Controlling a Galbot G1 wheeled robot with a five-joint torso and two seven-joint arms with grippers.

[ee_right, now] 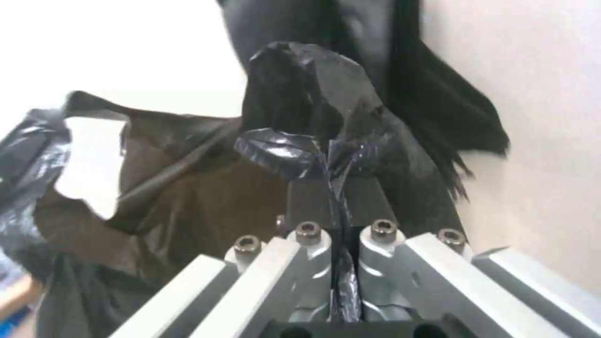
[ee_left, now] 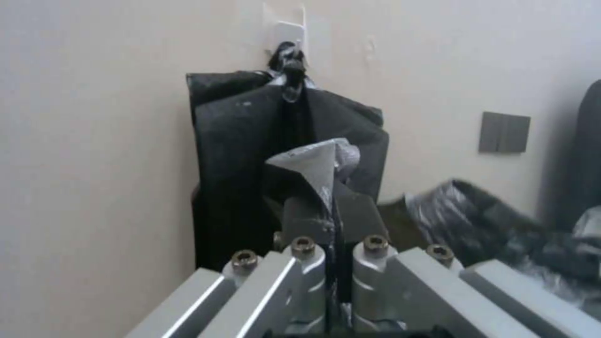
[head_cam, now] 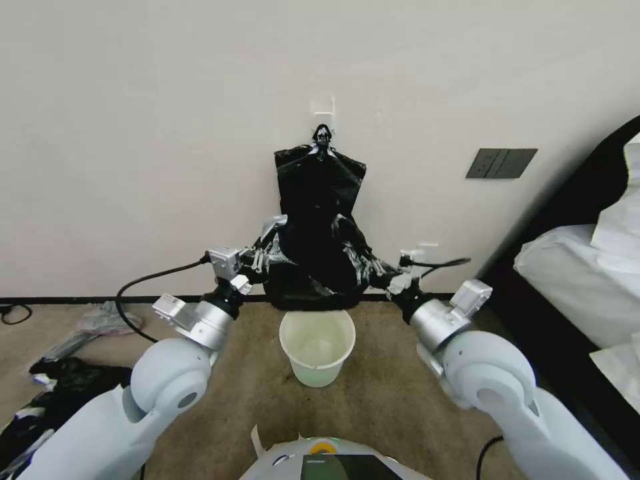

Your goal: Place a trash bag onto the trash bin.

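Pinching opposite edges, left hand (head_cam: 261, 261) and right hand (head_cam: 385, 272) stretch the trash bag (head_cam: 320, 257) above the trash bin (head_cam: 317, 347)

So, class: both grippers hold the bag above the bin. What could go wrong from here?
The left gripper and right gripper each pinch only a thin fold of the trash bag, so the film might slip or tear. The bag also overlaps the hanging bundle and could snag. The trash bin looks light and could tip.

Below me the brown carpeted floor (head_cam: 387, 393) carries the trash bin (head_cam: 317, 347), standing upright near the wall; to my left lie a black heap (head_cam: 70, 380) and perhaps clear plastic wrap (head_cam: 100, 320)
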